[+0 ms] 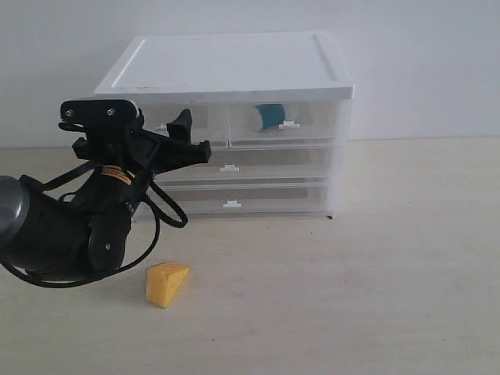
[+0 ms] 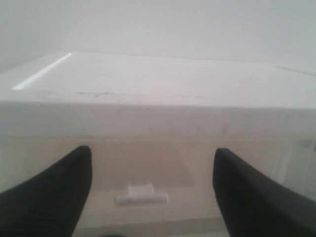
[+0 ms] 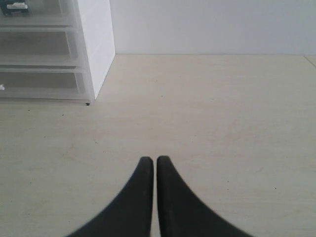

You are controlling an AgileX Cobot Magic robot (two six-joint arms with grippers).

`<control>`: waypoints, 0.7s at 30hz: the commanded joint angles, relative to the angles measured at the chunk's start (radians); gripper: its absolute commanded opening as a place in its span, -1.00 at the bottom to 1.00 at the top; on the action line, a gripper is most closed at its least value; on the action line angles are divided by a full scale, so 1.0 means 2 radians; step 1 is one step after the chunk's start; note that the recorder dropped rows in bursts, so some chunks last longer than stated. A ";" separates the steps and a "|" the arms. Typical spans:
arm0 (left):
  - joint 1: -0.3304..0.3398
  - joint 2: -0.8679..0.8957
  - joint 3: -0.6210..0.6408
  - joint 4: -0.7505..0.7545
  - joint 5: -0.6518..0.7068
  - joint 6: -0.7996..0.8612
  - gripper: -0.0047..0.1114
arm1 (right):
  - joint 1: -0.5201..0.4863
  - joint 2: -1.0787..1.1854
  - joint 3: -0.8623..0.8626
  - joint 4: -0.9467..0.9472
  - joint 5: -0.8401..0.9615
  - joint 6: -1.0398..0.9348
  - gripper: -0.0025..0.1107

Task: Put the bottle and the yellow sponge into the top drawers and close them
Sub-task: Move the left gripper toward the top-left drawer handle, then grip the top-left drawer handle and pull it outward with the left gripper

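Two jaws of the left gripper (image 2: 153,154) stand apart, empty, and we find the handle (image 2: 141,193) of the left top drawer (image 2: 163,165) straight ahead between them, untouched; sponge (image 1: 166,283) lies on the table (image 1: 391,273) near the left arm (image 1: 62,226), bottle (image 1: 270,116) in the right top drawer (image 1: 308,117), right gripper (image 3: 155,163) clenched well away.

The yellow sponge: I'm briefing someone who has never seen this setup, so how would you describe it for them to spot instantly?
Find the white-topped cabinet of clear drawers at the back of the pale table. On the tabletop before its left half lies the yellow sponge. It is an orange-yellow wedge like cheese, out in the open, whereas the bottle sits inside the top right drawer.
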 commanded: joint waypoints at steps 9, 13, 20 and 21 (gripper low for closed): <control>-0.003 0.044 -0.007 -0.020 -0.039 0.023 0.19 | -0.001 -0.003 0.002 -0.002 -0.002 0.000 -0.96; -0.003 0.054 -0.007 -0.015 -0.051 0.023 0.19 | -0.001 -0.003 0.002 -0.002 -0.002 0.000 -0.96; -0.003 0.054 -0.017 -0.014 -0.051 0.022 0.19 | -0.001 -0.003 0.002 -0.002 -0.002 0.000 -0.96; -0.003 0.054 -0.017 -0.014 -0.051 0.023 0.19 | -0.001 -0.003 0.002 -0.002 -0.002 0.000 -0.96</control>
